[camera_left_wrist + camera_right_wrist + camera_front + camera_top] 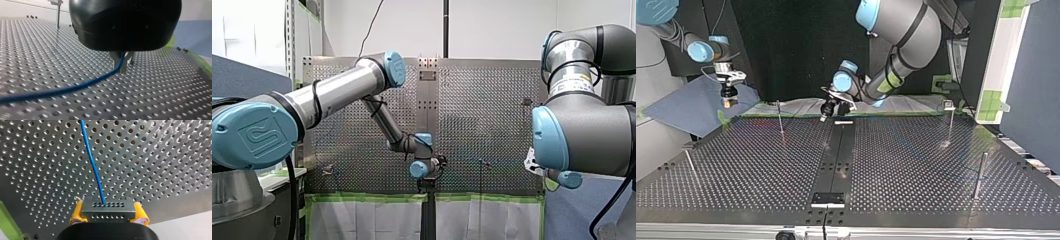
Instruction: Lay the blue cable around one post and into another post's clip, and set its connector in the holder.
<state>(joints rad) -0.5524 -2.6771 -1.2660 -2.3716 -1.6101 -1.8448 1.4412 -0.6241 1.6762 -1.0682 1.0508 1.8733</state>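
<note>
Two tools, one cable and one connector are in view. My left tool [121, 69] has its metal fingers [124, 65] pinched together on the blue cable [75, 87]. From between the fingers the cable trails away across the desk [37, 50]. The tool's black body covers the upper part of the fingers.

My right tool [109, 212] has its yellow pads [77, 213] clamped on either side of the grey connector [108, 206]. The cable leaves the middle of the connector and runs straight ahead of the tool, over the perforated surface.

The top view shows four posts:
- a post [780, 120] just beside my left tool
- a clip-topped post [950, 125] farther off on that tool's other side
- a thick post [980, 175] well apart from both tools
- a fourth post [690, 161], also well apart from both tools

One small bracket [827, 199] sits far from both tools.

In that view the cable is too faint to follow, so I cannot tell how it lies relative to the posts. In the front view the arms largely hide both tools.
</note>
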